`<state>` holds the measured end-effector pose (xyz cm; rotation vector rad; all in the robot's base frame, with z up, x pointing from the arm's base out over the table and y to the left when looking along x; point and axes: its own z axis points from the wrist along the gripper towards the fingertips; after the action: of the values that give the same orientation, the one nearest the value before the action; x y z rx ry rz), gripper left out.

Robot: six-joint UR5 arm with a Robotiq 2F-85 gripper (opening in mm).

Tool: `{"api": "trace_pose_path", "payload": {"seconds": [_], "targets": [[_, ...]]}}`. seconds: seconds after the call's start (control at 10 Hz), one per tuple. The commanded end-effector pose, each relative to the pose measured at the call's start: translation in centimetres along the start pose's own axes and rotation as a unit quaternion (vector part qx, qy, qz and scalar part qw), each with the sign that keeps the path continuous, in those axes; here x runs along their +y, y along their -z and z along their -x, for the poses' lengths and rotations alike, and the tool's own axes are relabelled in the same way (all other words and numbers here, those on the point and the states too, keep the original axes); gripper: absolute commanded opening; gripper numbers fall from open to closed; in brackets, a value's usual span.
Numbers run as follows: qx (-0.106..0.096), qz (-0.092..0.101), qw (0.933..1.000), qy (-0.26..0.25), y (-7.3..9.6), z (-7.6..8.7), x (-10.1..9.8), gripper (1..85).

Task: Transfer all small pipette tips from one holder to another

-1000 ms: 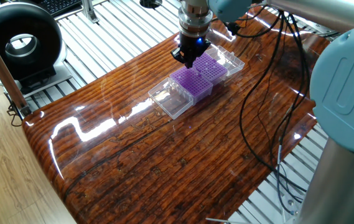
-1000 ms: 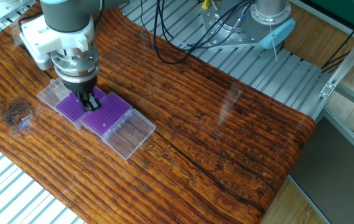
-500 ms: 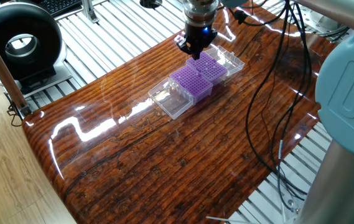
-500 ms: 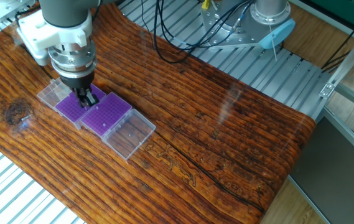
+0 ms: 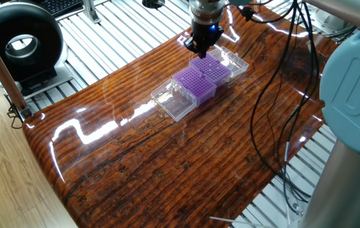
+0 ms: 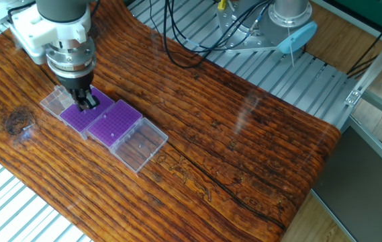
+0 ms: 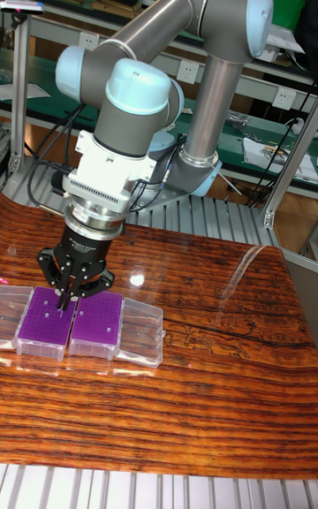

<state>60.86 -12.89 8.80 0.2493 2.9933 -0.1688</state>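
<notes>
Two purple grid racks sit side by side between clear lids. In the other fixed view they are the left rack (image 6: 76, 117) and the right rack (image 6: 115, 123). My gripper (image 6: 86, 102) hangs low over the left rack, its black fingers drawn together. In one fixed view the gripper (image 5: 200, 47) is over the far rack (image 5: 212, 67), beyond the near rack (image 5: 195, 83). The tall fixed view shows the gripper (image 7: 66, 297) just above the left rack (image 7: 49, 322). The small pipette tips are too tiny to make out, also between the fingers.
Clear plastic lids (image 6: 140, 144) (image 6: 56, 101) lie hinged open at the racks' outer ends. Black cables (image 5: 274, 76) trail over the wooden table (image 5: 167, 164). A black round device (image 5: 18, 44) stands off the table's left corner. A metal post with a blue part (image 6: 295, 30) stands behind.
The gripper has moved from the seam between the two racks to over the left (far) rack and has risen slightly. The racks have not moved.
</notes>
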Motion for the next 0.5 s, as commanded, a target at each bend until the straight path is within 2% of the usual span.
{"api": "trace_pose_path", "payload": {"seconds": [0.0, 0.4], "targets": [[-0.006, 0.01, 0.9999, -0.001, -0.45, 0.04, -0.15, 1.3], [-0.018, 0.013, 0.9998, -0.002, -1.42, 0.08, -0.28, 1.3]]}}
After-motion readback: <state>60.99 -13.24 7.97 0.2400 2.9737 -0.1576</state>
